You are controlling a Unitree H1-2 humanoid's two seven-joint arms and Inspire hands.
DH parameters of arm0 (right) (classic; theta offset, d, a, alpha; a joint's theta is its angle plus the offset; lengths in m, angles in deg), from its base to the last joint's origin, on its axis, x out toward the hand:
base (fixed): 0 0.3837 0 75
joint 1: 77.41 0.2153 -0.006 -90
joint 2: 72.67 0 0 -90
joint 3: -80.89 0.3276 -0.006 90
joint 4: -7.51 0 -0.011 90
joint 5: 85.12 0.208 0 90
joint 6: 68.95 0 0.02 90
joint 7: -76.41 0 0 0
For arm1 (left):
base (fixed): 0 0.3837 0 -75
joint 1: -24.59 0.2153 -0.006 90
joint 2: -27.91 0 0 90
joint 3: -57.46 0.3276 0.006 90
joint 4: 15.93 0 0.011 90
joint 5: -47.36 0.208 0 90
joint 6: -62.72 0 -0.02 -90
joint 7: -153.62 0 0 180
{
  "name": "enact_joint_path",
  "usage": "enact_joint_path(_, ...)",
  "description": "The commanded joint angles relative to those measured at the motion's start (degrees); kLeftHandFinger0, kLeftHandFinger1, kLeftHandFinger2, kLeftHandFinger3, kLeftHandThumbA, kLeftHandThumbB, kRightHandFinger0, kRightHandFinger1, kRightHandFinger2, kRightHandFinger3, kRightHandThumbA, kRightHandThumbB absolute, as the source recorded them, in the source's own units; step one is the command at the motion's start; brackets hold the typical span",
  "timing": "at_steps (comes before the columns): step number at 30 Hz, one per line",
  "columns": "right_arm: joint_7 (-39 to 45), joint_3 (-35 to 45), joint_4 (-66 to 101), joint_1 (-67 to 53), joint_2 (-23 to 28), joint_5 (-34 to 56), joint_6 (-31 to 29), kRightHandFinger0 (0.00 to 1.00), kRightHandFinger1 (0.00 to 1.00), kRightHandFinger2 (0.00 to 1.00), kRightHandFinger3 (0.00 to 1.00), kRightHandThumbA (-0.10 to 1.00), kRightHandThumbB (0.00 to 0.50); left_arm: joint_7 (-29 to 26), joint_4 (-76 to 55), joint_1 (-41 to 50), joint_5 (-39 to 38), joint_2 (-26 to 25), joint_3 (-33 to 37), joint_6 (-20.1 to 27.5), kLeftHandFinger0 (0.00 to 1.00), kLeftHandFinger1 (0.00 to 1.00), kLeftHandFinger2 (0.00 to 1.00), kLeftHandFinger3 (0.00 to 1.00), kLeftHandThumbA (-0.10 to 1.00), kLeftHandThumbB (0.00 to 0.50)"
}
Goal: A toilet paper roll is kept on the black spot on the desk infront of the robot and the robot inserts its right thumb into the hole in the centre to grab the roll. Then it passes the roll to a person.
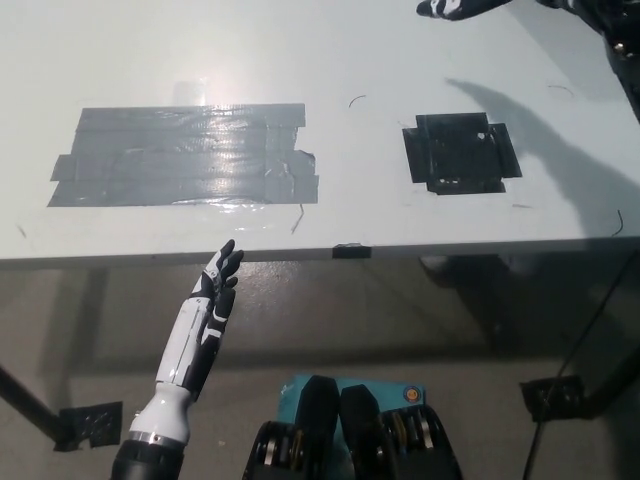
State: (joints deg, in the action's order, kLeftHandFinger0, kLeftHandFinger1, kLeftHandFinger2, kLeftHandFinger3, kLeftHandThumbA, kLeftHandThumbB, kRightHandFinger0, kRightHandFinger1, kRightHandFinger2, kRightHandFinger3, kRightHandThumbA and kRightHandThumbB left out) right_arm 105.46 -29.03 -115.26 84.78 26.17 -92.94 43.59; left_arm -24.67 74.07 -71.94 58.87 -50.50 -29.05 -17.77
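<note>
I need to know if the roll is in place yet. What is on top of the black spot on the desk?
Nothing: the black spot lies bare, crossed only by shadow. No roll shows anywhere on the desk.

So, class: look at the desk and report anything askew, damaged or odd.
The grey tape patch is uneven, its right edge torn and ragged. The black spot holds no roll. A few stray strands lie on the desk.
</note>
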Motion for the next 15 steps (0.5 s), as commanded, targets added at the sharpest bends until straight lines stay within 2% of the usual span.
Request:
enact_joint_path(1, 1.96, 3.20, 16.39, -0.98, 5.76, -0.85, 4.11, 1.00, 1.00, 1.00, 1.00, 0.81, 0.483, -0.01, -1.42, -0.69, -0.17, -0.31, 0.33, 0.61, 1.00, 1.00, 1.00, 1.00, 1.00, 0.093)
enact_joint_path(3, 2.69, 6.88, 26.29, -4.82, 7.40, 0.95, 4.39, 1.00, 1.00, 1.00, 1.00, 0.77, 0.447, 0.06, -1.35, -0.60, -0.18, -0.35, 0.38, 0.75, 1.00, 1.00, 1.00, 1.00, 1.00, 0.087)
enact_joint_path(4, 2.76, 7.73, 29.81, -6.18, 8.21, 1.38, 4.39, 1.00, 1.00, 1.00, 1.00, 0.81, 0.487, 0.04, -1.35, -0.60, -0.14, -0.35, 0.37, 0.71, 1.00, 1.00, 1.00, 1.00, 1.00, 0.087)
enact_joint_path(5, 2.67, 10.11, 37.18, -9.45, 9.70, 2.54, 4.39, 1.00, 1.00, 1.00, 1.00, 0.84, 0.494, 0.14, -1.00, -0.93, -0.20, -0.44, 0.36, 0.64, 1.00, 1.00, 1.00, 1.00, 1.00, 0.096)
enact_joint_path(6, 2.27, 11.64, 40.95, -11.44, 10.19, 3.57, 4.39, 1.00, 1.00, 1.00, 1.00, 0.83, 0.468, 0.15, -0.86, -1.01, -0.20, -0.50, 0.32, 0.66, 1.00, 1.00, 1.00, 1.00, 1.00, 0.101)
enact_joint_path(8, 0.91, 14.88, 47.79, -15.70, 10.50, 5.81, 4.39, 1.00, 1.00, 1.00, 1.00, 0.81, 0.469, 0.10, -0.76, -1.19, -0.19, -0.60, 0.17, 0.47, 1.00, 1.00, 1.00, 1.00, 1.00, 0.104)
enact_joint_path(11, -0.71, 19.10, 59.66, -23.00, 11.15, 8.15, 4.39, 1.00, 1.00, 1.00, 1.00, 0.85, 0.462, 0.06, -0.26, -1.58, 0.00, -0.75, 0.14, 0.68, 1.00, 1.00, 1.00, 1.00, 1.00, 0.103)
enact_joint_path(13, -3.23, 22.56, 68.25, -29.63, 9.99, 12.30, 4.39, 1.00, 1.00, 1.00, 1.00, 0.84, 0.473, -0.11, 0.25, -1.74, 0.10, -0.76, 0.09, 1.05, 1.00, 1.00, 1.00, 1.00, 1.00, 0.096)
enact_joint_path(14, -4.69, 23.84, 70.85, -32.24, 8.95, 16.74, 4.39, 1.00, 1.00, 1.00, 1.00, 0.77, 0.449, -0.09, 0.22, -1.70, 0.01, -0.74, 0.01, 0.83, 1.00, 1.00, 1.00, 1.00, 1.00, 0.097)
enact_joint_path(15, -5.79, 24.62, 72.73, -34.25, 8.00, 18.75, 4.39, 1.00, 1.00, 1.00, 1.00, 0.73, 0.453, -0.15, 0.33, -1.64, 0.02, -0.68, 0.00, 0.87, 1.00, 1.00, 1.00, 1.00, 1.00, 0.096)
